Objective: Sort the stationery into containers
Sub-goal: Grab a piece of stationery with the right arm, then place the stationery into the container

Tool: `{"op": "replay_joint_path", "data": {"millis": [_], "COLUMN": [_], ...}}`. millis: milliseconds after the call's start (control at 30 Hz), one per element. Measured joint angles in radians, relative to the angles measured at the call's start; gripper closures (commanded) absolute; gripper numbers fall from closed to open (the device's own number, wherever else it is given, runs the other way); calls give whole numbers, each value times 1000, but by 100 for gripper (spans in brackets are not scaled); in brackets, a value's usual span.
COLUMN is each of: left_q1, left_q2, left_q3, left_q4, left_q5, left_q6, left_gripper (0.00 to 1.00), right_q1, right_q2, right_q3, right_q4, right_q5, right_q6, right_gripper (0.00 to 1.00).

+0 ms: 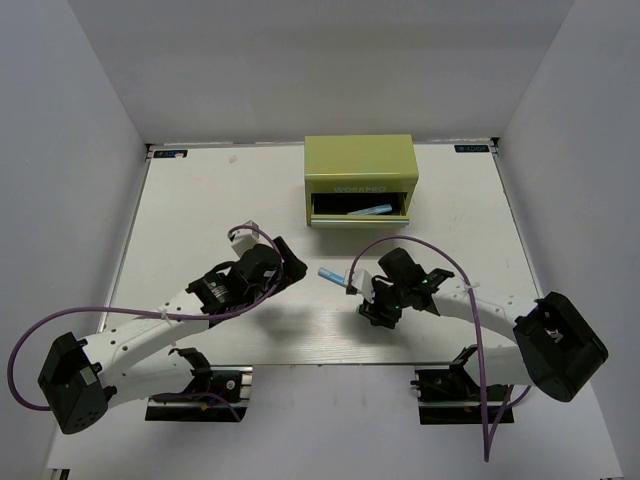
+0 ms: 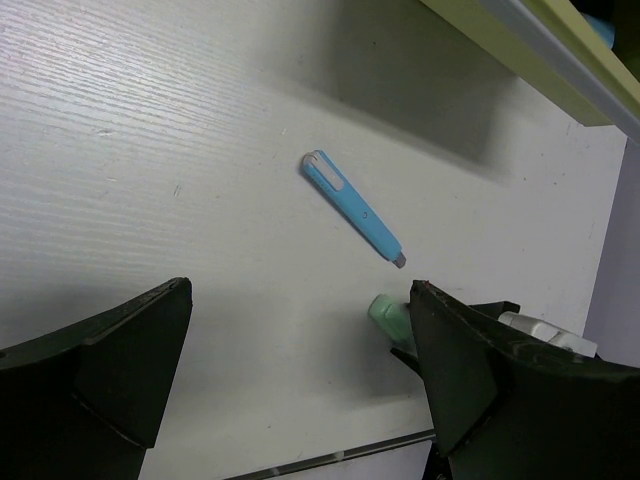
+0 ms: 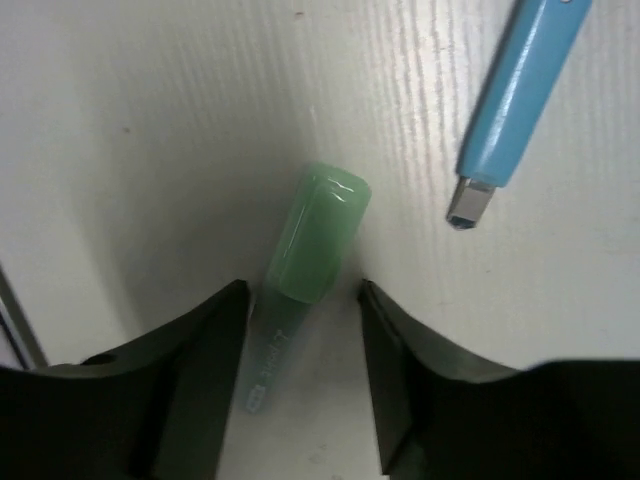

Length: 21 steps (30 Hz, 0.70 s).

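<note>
We see the white counter (image 1: pixel 200 200) spread beneath both arms; at its far side, right of centre, stands the olive-green tool chest (image 1: pixel 360 160), its lower drawer (image 1: pixel 330 214) pulled out toward the arms, with a thin blue pen (image 1: pixel 368 211) lying aslant inside; the left arm reaches in from the near left and the right arm from the near right, their heads near each other in the middle of the counter, in front of the chest; the left end effector (image 2: pixel 300 300) hangs released, its jaws spread wide with nothing but bare counter between them; the right end effector (image 3: pixel 303 285) stands low over the counter with its jaws parted astride the green-capped marker (image 3: pixel 318 230), so we call it released, though we cannot tell whether the pads (image 3: pixel 190 370) brush the barrel; that marker lies flat on the counter, cap pointing away from the wrist, clear barrel running back between the jaws; just beside it, apart from it, lies the short light-blue utility knife, also flat on the counter, between the two end effectors and in front of the open drawer, its small grey tip nearest the green cap.
</note>
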Motion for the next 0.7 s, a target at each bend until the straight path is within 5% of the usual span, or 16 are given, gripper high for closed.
{"op": "replay_joint_path", "data": {"millis": [300,533,700], "left_q1": [0,0,0], "left_q2": [2,39,77], "left_q3": [-11,-12,-12], "left_q4": [0,24,35], "left_q5": [3,8,22], "left_q6": [-15,-23,-24], "left_gripper": [0,0,0], "right_q1": [11,-6,-19], "right_q2": [-31,-124,-202], "right_q3": [-21,77,244], "right_q4": [26,-173,-156], "right_q5": [65,51,60], "right_q6": [-27,-117,-161], "right_gripper": [90,95,96]}}
